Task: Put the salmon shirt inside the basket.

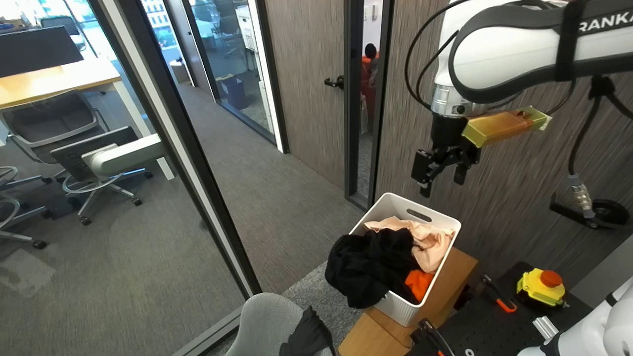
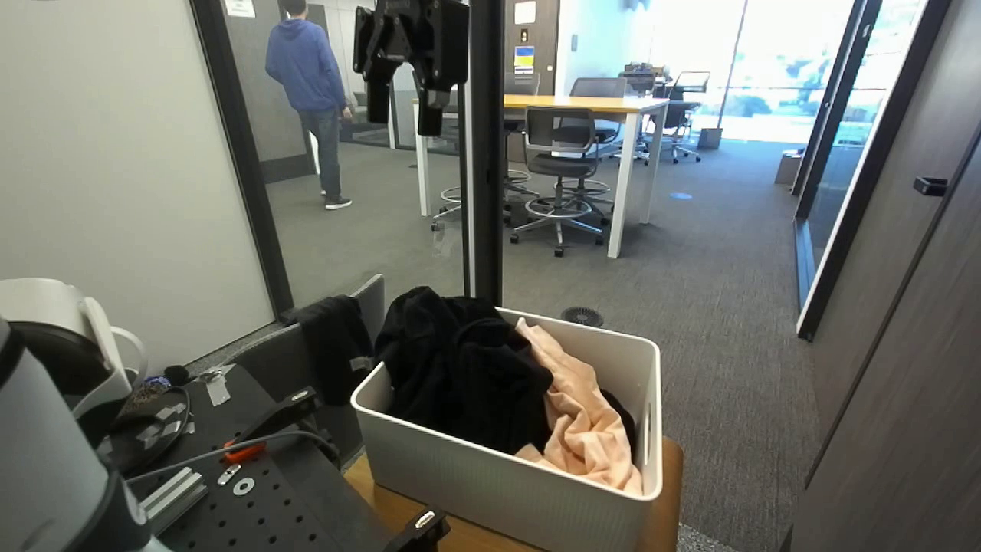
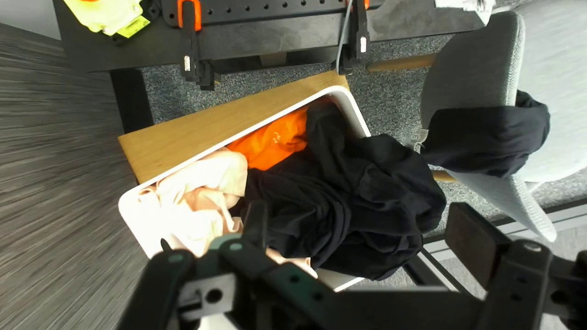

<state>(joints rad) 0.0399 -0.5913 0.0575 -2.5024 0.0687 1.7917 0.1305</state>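
Spread wide, my gripper [image 1: 442, 183] hangs well above the basket [image 2: 506, 498] with nothing in its hold. Inside the basket lies the salmon shirt [image 2: 586, 429], near the end wall with the handle slot [image 1: 419, 215]. A black garment [image 1: 371, 262] is heaped against this shirt and covers one part of it. The heap also passes over the rim and hangs outside, so it is the main thing in the way. Beside it, along one long wall, an orange cloth [image 3: 275, 140] with a small pale print is seen.

The basket stands on a light-brown wooden support [image 3: 197, 133]. Near it is a black table [image 3: 284, 39] with many round holes in its top; clamps [image 3: 188, 48] with orange parts reach out from its edge, and a yellow emergency-stop box [image 1: 542, 288] with a red round button sits there. A grey chair [image 1: 269, 321] is at another side, a black cloth [image 3: 486, 137] draped over its backrest. Behind a black-framed glass wall [image 2: 484, 230] I see a person [image 2: 306, 73] in a blue hoodie.

As for materials, the basket is white, seemingly plastic, with rounded corners and fine ribs outside. The salmon shirt looks thin, in soft crumpled folds; the black garment is matte and bulkier. The chair has woven fabric, and the dark wall [image 1: 534, 163] shows streaky wood grain.
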